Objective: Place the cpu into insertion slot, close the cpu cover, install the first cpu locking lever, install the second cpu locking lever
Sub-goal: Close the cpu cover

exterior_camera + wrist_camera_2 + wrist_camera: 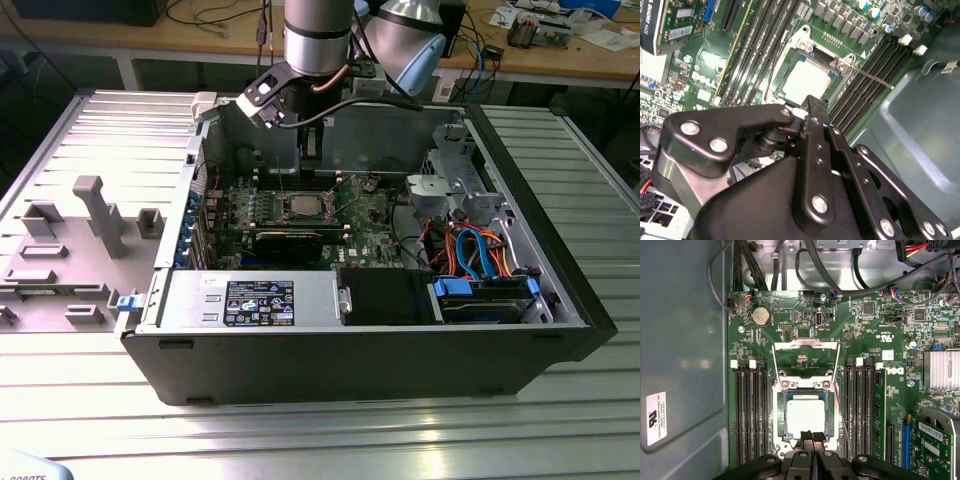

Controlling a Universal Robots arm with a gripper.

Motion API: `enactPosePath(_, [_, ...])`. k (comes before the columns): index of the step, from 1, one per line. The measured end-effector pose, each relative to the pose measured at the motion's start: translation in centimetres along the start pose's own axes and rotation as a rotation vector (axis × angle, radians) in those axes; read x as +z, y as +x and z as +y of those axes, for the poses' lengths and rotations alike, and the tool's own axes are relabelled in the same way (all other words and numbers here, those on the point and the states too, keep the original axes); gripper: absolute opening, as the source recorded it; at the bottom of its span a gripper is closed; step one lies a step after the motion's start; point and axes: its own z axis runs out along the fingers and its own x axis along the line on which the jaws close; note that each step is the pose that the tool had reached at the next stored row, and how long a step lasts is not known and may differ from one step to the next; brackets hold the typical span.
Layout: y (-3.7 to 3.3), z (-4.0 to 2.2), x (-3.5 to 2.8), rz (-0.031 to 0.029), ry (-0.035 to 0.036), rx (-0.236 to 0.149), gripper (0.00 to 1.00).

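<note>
Cpu (805,415) seated in insertion slot (781,410) just beneath your pincer (810,434), fingers (804,442) pressed together, empty; cpu cover (806,343) beyond stands raised, so the slot lies open.

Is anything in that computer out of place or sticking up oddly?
Yes. The silver cover frame stands flipped up beside the chip rather than lying over it, and a thin wire lever pokes out loose next to the socket. Nothing looks spilled or broken.

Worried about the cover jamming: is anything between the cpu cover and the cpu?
Nothing visible. The cpu lies in the insertion slot; the cpu cover stands open beside it, with the gripper at the slot's opposite edge.
</note>
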Motion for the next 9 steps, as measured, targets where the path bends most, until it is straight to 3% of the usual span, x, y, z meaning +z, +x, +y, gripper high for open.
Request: enactPosePath(9, [0.0, 0.21, -0.01, -0.0013, 0.0001, 0.0, 0.11])
